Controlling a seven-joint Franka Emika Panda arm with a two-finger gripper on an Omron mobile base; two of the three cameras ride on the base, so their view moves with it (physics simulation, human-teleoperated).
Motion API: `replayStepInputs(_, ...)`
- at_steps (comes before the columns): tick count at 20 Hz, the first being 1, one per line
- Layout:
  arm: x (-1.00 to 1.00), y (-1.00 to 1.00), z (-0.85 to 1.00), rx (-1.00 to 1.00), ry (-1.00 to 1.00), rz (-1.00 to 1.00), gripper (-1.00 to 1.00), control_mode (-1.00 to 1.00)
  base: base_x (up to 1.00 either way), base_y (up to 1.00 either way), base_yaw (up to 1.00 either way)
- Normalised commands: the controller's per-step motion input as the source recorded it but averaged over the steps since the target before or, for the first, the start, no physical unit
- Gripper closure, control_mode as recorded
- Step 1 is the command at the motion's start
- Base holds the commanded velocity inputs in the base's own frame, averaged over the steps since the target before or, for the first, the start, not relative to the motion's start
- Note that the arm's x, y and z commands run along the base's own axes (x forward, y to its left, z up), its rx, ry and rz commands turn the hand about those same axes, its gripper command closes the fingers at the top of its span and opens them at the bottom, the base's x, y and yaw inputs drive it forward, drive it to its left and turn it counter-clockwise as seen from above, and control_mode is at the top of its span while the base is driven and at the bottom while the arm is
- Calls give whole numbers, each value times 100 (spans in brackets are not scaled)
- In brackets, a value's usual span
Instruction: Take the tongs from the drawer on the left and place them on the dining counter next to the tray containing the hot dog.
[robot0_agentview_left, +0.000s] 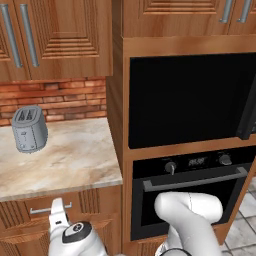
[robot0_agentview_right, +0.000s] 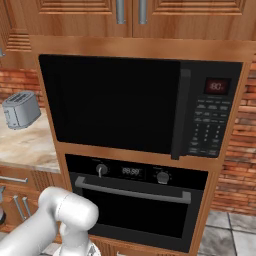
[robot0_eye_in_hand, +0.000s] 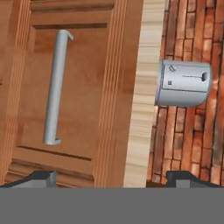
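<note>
The drawer (robot0_eye_in_hand: 70, 87) faces my hand, shut, its panelled reddish-brown front turned sideways in the hand view. Its short silver bar handle (robot0_eye_in_hand: 54, 87) lies a little ahead of my gripper (robot0_eye_in_hand: 111, 179), which is open with nothing between its dark fingertips (robot0_eye_in_hand: 41, 177). From the left base camera, the gripper (robot0_agentview_left: 58, 212) hovers just in front of the drawer handle (robot0_agentview_left: 47, 208), under the small counter's edge. The tongs are hidden. The dining counter, the tray and the hot dog are out of view.
A grey toaster (robot0_agentview_left: 29, 129) stands on the small marbled counter (robot0_agentview_left: 75, 160) before a brick wall. To the right a tall wooden unit holds a black microwave (robot0_agentview_right: 135, 105) above an oven (robot0_agentview_right: 135, 195). Wall cabinets (robot0_agentview_left: 55, 35) hang overhead.
</note>
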Motion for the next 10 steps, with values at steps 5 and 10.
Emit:
replayStepInputs(5,9,4,-26,0,-2,0,-100,-100,0,0,0)
replayStepInputs(10,25,1,-19,0,0,0,-100,-100,0,0,0)
